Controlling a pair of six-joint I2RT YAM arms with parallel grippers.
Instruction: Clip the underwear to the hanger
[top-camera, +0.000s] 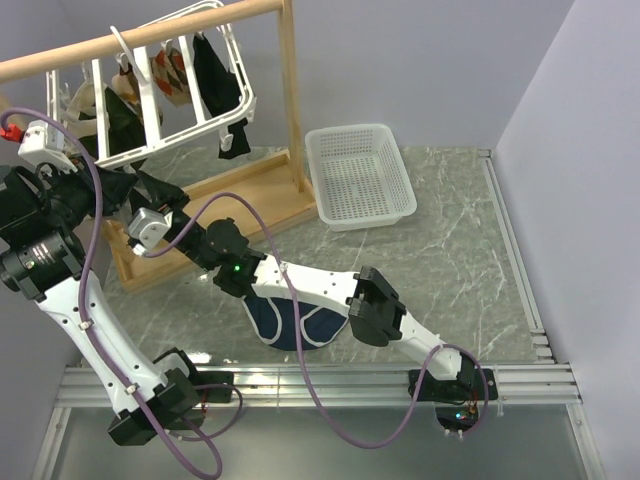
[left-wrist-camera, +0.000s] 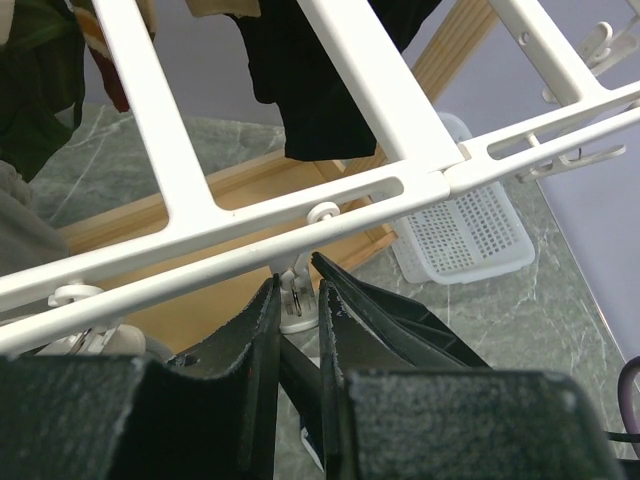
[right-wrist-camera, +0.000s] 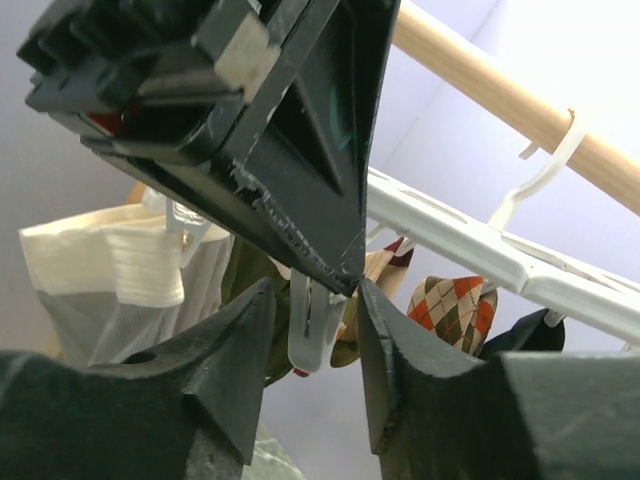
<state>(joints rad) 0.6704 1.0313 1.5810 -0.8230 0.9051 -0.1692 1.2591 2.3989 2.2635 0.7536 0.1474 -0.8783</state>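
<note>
Left gripper (left-wrist-camera: 296, 278) pinches a hanger (left-wrist-camera: 300, 210) clip (left-wrist-camera: 297, 310), your right gripper (right-wrist-camera: 315, 290) straddles it unclenched, but the underwear (top-camera: 285, 322) lies on the table (top-camera: 450, 250), so you probably fetch it next.

bright, even light, soft shadows

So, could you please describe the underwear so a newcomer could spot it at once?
Start at the marble table, near its front edge. Under the right arm lies the underwear: navy with white trim, the only garment on the tabletop rather than hanging on the hanger.
</note>
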